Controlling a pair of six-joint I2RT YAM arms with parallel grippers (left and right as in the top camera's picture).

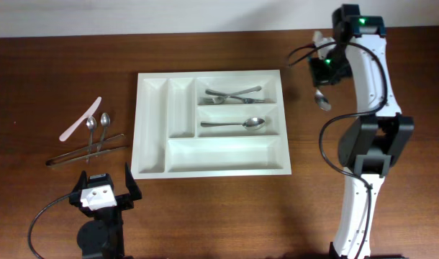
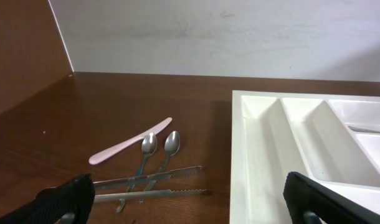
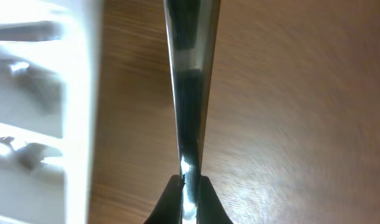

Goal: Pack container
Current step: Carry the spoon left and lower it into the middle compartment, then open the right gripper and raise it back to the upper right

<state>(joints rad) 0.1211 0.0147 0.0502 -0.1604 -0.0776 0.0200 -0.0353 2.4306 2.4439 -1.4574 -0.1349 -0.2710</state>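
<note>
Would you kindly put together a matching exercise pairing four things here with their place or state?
Things:
1. pink knife
2. forks
3. left gripper
4. right gripper

Places or states:
a. shut on a spoon
b. on the table, left of the tray
c. open, holding nothing
d. in the tray's top-right compartment, seen from overhead

Pairs: 1-b; 2-d; 3-c; 4-a
</note>
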